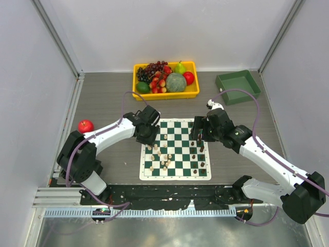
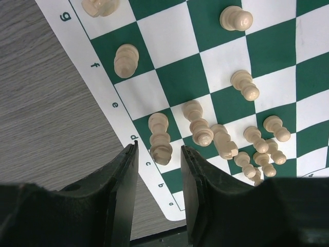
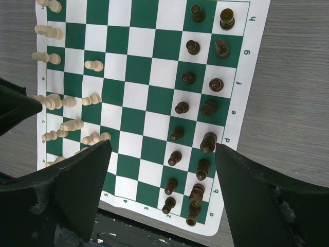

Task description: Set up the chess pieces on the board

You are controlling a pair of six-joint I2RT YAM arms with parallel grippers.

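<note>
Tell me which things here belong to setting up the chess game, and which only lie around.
For the job: board, light pieces, dark pieces.
Lying about: yellow tray with fruit, green bin, red apple.

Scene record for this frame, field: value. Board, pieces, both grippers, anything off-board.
board: green-and-white chessboard, flat, centred between the arms
dark pieces: two neat lines along the right arm's side
light pieces: left arm's side, uneven, some bunched
left gripper: open, low at the board edge, one light piece between its fingertips, gaps either side
right gripper: open wide, above the board, empty
off-board: yellow tray holding fruit, green bin, red apple left of the board
</note>
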